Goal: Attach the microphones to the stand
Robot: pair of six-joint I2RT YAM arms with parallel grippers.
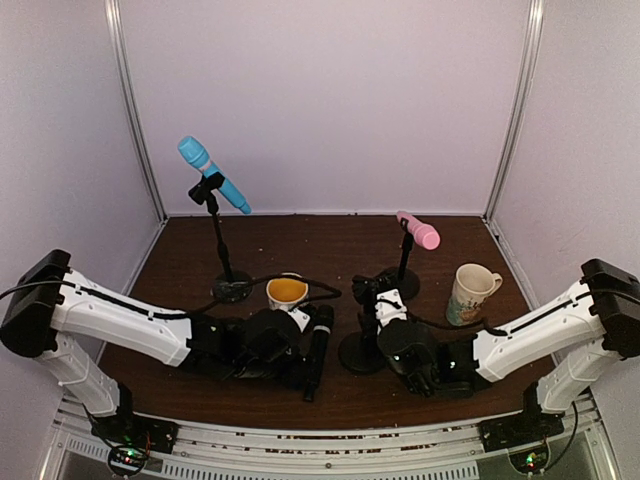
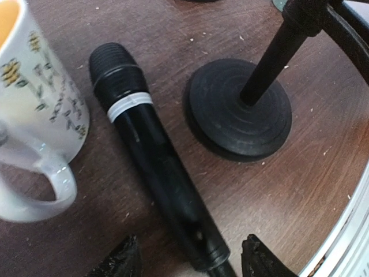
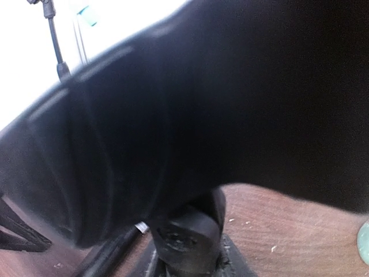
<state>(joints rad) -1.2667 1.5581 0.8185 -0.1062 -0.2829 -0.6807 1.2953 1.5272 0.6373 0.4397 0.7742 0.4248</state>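
blue microphone point(image 1: 213, 176) is clipped in at the table's point(image 1: 300, 240) 10 o'clock. black microphone point(image 2: 155, 167) lies flat, unmounted. the left hand point(image 2: 190, 259), spread apart, straddles its tail, head toward 11 o'clock. bare stand point(image 2: 239, 109) sits at 1 o'clock. pink microphone point(image 1: 419, 231) is mounted at 2 o'clock. right hand point(image 1: 390, 315): cannot tell whether apart or together.

Black microphone point(image 2: 155, 167) was smooth semi-gloss plastic, stand base point(image 2: 219, 118) was matt black with ridged rings, table point(image 2: 323, 150) was dark wood grain, mug point(image 2: 52, 109) was glazed ceramic.
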